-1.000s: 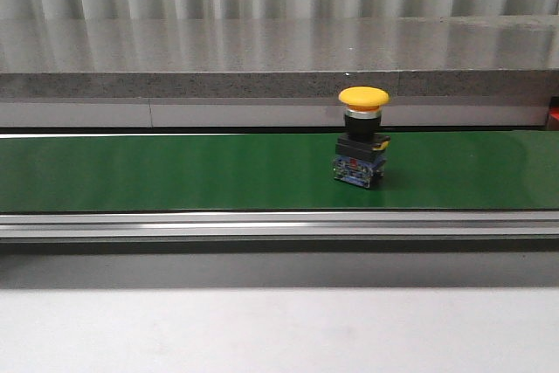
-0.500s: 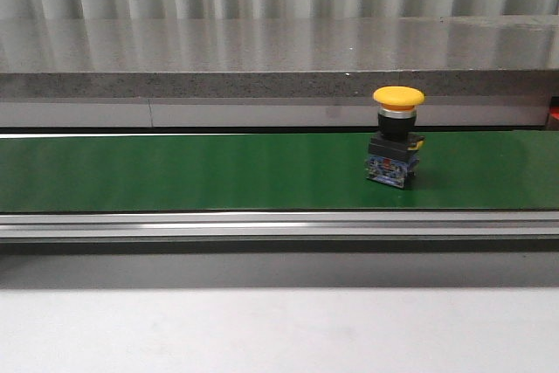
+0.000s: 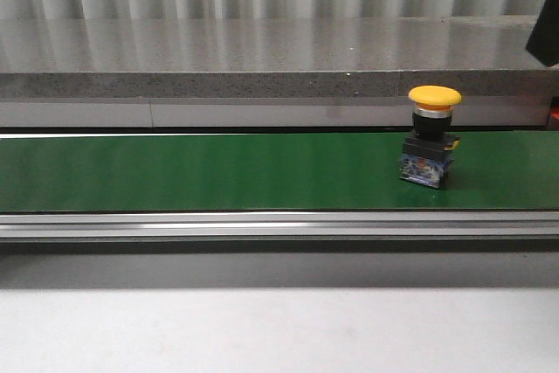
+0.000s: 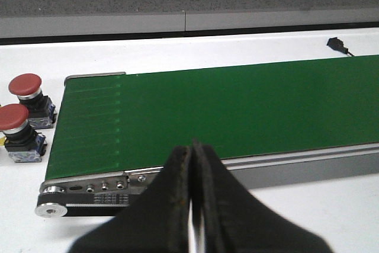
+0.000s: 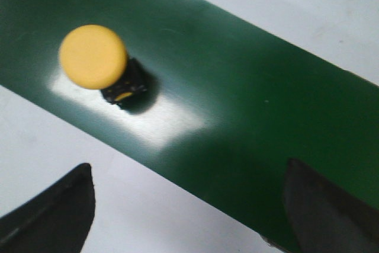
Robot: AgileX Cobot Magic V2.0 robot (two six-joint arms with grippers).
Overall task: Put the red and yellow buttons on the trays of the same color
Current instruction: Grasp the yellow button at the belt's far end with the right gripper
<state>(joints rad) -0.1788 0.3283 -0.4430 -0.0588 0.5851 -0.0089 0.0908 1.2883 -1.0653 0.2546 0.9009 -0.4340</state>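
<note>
Yellow button (image 3: 431, 133) stands upright on the green belt (image 3: 218, 172), toward its right end. From the left wrist, the left pincer (image 4: 192, 205) is pressed together; two red buttons (image 4: 23, 117) sit on the white worktop (image 4: 237, 42) beside the belt's end. From the right wrist, the right pincer (image 5: 189, 205) is spread wide above the yellow button.

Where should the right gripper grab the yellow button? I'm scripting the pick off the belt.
Probably the black neck just under the cap of the yellow button, coming from above. It stands upright on the green belt, and the wide mushroom cap overhangs the neck. The right gripper is open above it.
</note>
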